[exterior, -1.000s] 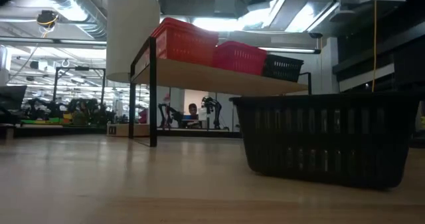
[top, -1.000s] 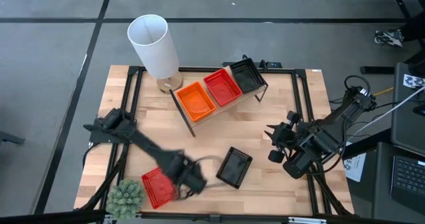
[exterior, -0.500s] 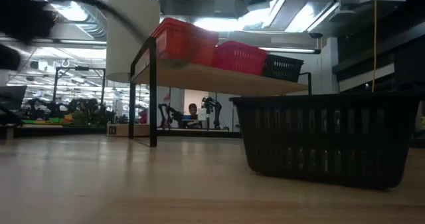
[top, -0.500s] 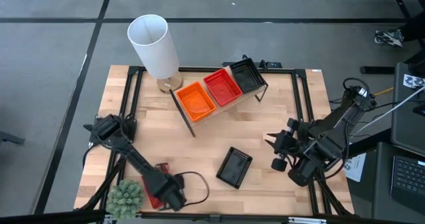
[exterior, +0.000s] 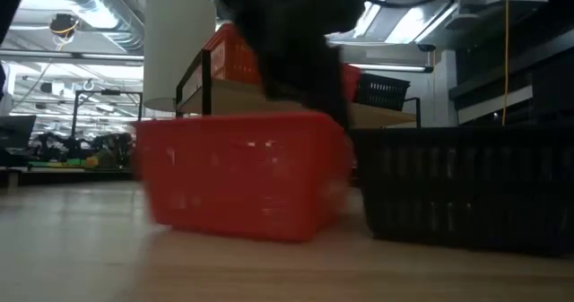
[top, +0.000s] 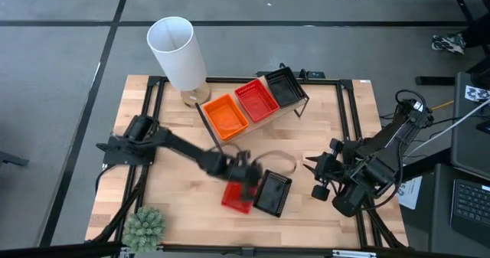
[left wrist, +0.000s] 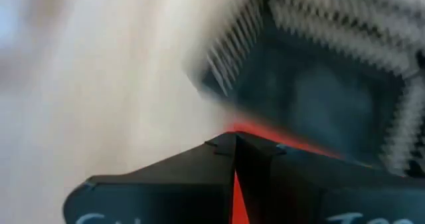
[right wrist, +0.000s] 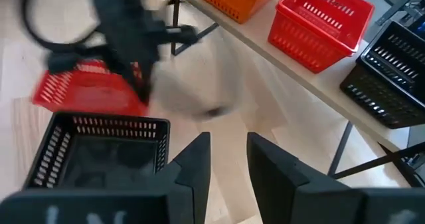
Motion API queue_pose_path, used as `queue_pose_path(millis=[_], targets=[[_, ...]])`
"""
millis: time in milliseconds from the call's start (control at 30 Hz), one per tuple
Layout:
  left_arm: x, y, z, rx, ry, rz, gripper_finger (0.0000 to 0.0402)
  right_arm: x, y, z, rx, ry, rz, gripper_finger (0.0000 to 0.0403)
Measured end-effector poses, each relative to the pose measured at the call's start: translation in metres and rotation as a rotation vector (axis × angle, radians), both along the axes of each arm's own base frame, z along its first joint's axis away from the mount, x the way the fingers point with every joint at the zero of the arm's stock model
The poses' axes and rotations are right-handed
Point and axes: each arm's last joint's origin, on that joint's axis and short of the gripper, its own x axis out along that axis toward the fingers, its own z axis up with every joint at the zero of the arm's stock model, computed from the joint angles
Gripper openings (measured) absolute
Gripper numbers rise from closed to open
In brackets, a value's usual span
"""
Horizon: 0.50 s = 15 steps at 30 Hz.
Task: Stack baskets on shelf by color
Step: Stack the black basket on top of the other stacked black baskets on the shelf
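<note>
My left gripper [top: 243,175] is at mid-table, shut on a red mesh basket [top: 236,196] that sits right beside a black basket [top: 271,193] resting on its base. The low view shows the red basket [exterior: 240,175] blurred, left of the black basket [exterior: 466,199]. The shelf [top: 264,114] stands at the far middle and carries an orange basket [top: 226,114], a red basket [top: 255,99] and a black basket [top: 282,87]. My right gripper [right wrist: 226,159] is open, hovering right of the black basket [right wrist: 99,151]. My left gripper pinches the red basket's far-side rim [left wrist: 255,129] between its two fingers, coming from above. A thin red strip of the wall shows between the fingers [left wrist: 199,164]. The basket hangs below them, low over the table; whether its base touches the wood I cannot tell.
A tall white cylinder [top: 178,53] stands at the far left beside the shelf. A green spiky plant [top: 145,226] sits at the near left corner. Bare wood lies between the shelf and the two loose baskets. Black frame rods run along the table edges [top: 153,112].
My left gripper first dipped toward the near left corner by the plant, then swung fast to the right and toward the far edge. The red basket went with it, from beside the plant to right against the black basket. My right arm shifted only slightly.
</note>
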Motion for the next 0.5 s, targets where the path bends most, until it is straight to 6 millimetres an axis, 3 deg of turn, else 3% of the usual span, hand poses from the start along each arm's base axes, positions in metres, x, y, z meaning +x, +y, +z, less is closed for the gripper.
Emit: queue_pose_path(millis=[167, 267, 400, 500], targets=[[0.015, 0.021, 0.017, 0.018, -0.129, 0.012, 0.0, 0.0, 0.001, 0.0, 0.015, 0.009, 0.004, 0.0099], [0.014, 0.017, 0.045, 0.039, -0.156, -0.008, 0.0, -0.001, 0.001, -0.001, 0.044, 0.041, 0.017, 0.0099], [-0.008, -0.001, 0.088, 0.095, -0.088, -0.05, 0.0, -0.002, 0.006, -0.005, 0.117, 0.127, 0.06, 0.0099], [-0.036, -0.015, 0.121, 0.136, -0.028, -0.099, 0.0, 0.002, 0.015, -0.01, 0.154, 0.168, 0.099, 0.0099]])
